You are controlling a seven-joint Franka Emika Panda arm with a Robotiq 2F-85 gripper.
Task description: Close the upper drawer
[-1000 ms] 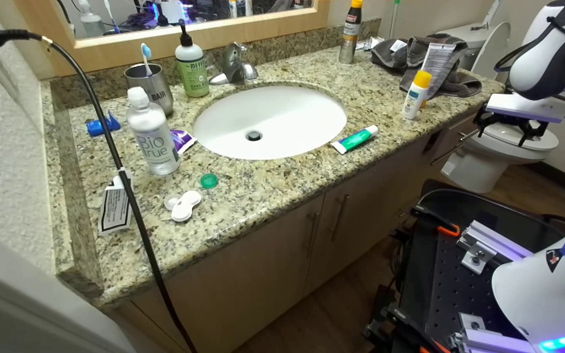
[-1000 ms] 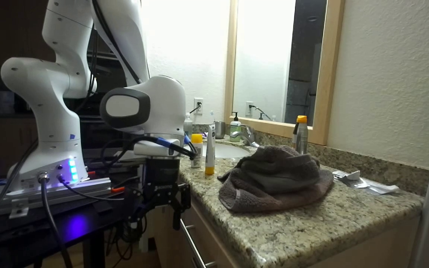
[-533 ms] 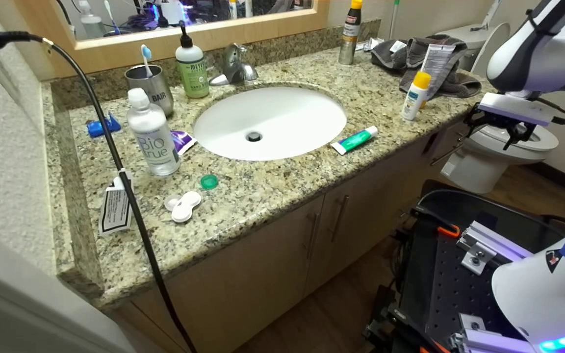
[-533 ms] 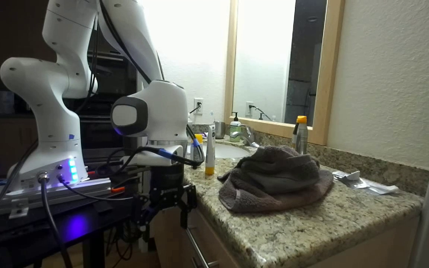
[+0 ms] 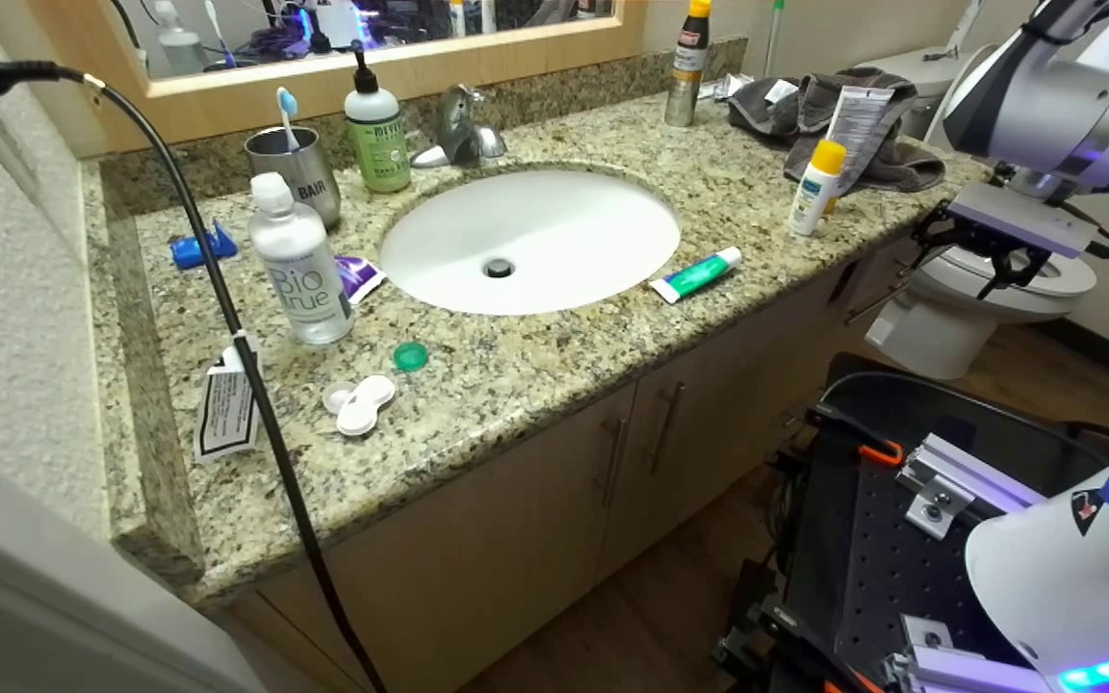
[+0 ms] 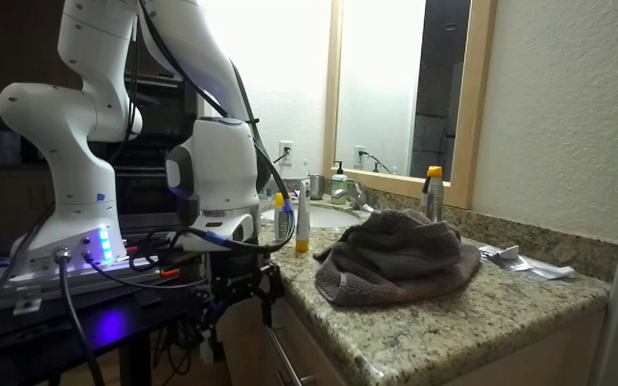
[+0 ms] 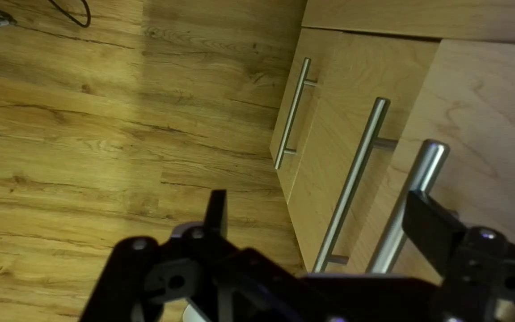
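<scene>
Locate the upper drawer (image 7: 490,112) beneath the front edge of the counter (image 5: 535,375), toward the free end, with its light wood front just beside the pincer (image 7: 317,197). Read the pincer as spread wide, with two fingers (image 7: 216,214) well apart and the drawer's handle (image 7: 395,223) visible between them, partly overlapped by the finger nearer the drawer. Cannot confirm contact between finger and handle, nor the degree of drawer opening. Count three handles in the wrist view: that one, plus a middle handle (image 7: 351,185) and a bottom handle (image 7: 292,114) on the fronts below. Count on the counter: one sink (image 5: 574,221); near the rear edge, one faucet (image 5: 463,130), one green soap bottle (image 5: 379,144) and one tall can (image 5: 686,72); toward the walled end, one steel cup (image 5: 309,183) containing one toothbrush (image 5: 286,101), one clear bottle (image 5: 302,279), one blue packet (image 5: 186,252) and one purple packet (image 5: 359,276); nearer the front edge, one white lens case (image 5: 367,402) and one green cap (image 5: 410,356); beside the sink, one green tube (image 5: 699,275); toward the free end, one yellow-capped bottle (image 5: 813,192), one pale tube (image 5: 856,120) and one grey towel (image 6: 395,262).
</scene>
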